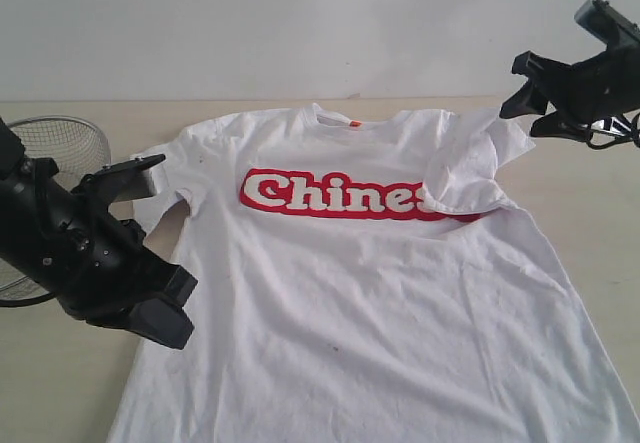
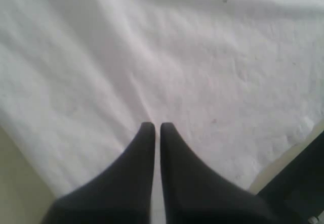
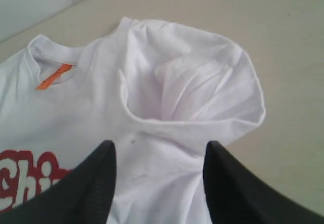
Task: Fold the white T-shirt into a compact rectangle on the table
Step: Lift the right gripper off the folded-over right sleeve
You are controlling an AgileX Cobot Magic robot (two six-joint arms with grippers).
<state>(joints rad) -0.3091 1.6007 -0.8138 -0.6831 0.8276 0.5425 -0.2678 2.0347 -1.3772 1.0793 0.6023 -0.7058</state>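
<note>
The white T-shirt (image 1: 380, 293) is lying flat and face up on the table (image 1: 590, 183), its red lettering (image 1: 340, 195) showing across the chest. One sleeve (image 3: 202, 87) is lying folded inward over the chest, covering the end of the lettering. That folded sleeve is sitting just ahead of and below the right gripper (image 3: 161, 148), whose two black fingers (image 3: 96, 183) are standing well apart with nothing between them. In the exterior view this gripper is hanging above the sleeve, clear of the cloth. The orange neck tag (image 3: 53, 76) is lying at the collar, off to one side beyond the same gripper's fingertips.

The left gripper (image 2: 153, 127) is hanging over plain white cloth near the shirt's edge, its fingers pressed together with only a thin line between them and nothing pinched. The tips are not touching the fabric.

Behind the left arm, a round wire basket (image 1: 70, 143) is sitting on the table, beside the shirt's other sleeve.
</note>
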